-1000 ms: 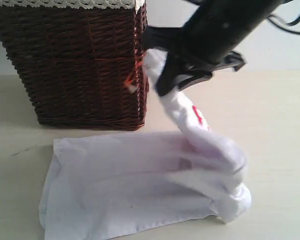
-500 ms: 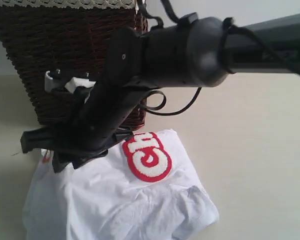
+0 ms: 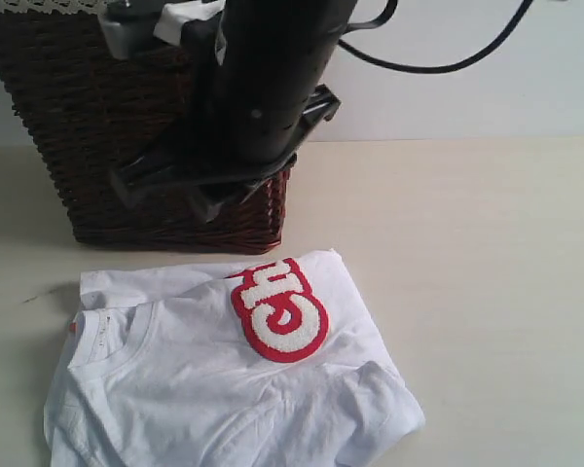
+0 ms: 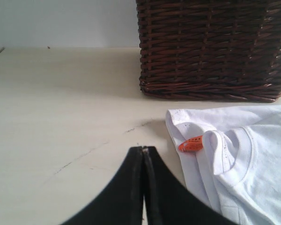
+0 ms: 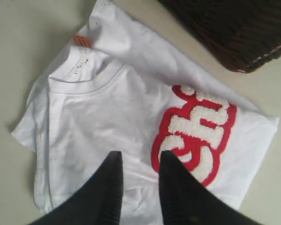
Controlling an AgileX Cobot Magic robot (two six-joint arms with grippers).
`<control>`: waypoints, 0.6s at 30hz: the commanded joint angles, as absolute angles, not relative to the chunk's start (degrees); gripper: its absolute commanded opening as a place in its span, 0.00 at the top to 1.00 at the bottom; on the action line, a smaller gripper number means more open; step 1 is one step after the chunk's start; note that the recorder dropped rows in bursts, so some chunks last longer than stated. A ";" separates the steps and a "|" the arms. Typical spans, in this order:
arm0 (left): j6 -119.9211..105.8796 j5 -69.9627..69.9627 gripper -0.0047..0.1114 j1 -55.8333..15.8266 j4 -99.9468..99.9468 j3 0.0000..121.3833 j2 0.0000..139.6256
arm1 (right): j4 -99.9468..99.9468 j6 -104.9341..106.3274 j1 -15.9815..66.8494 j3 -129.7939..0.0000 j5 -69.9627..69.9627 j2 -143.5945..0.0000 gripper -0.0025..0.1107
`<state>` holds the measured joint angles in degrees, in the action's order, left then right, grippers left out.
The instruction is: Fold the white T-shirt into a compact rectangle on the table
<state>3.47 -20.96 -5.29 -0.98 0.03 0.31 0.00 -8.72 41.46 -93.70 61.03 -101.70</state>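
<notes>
The white T-shirt (image 3: 224,389) lies folded over on the table (image 3: 487,243), collar to the left and the red-outlined lettering (image 3: 280,311) on top. Its orange tag (image 4: 191,144) pokes out at the neck. My right gripper (image 5: 140,155) hovers open over the shirt's chest (image 5: 117,103), just beside the lettering (image 5: 196,136), with nothing between its fingers. In the exterior view it (image 3: 165,195) hangs in front of the basket, above the shirt's far edge. My left gripper (image 4: 143,149) is shut and empty over bare table (image 4: 61,103), left of the shirt's collar corner (image 4: 253,159).
A dark wicker basket (image 3: 97,126) with a white lace liner (image 3: 39,5) stands right behind the shirt, and its base (image 4: 210,89) is close to the shirt's far edge. Bare tabletop stretches to the right of the shirt (image 3: 506,321).
The right arm swept leftward with a fold of the shirt, let it go and has risen toward the basket. The shirt now lies flat with collar and lettering showing.
</notes>
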 commanded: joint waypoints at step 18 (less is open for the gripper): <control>3.45 -20.28 0.96 -5.12 -1.07 0.00 0.00 | -14.77 -5.48 55.65 -75.40 41.14 -106.72 0.42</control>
<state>3.47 -20.96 -5.29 -0.98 0.03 0.31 -18.81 -1.27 55.30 -71.16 48.56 -104.80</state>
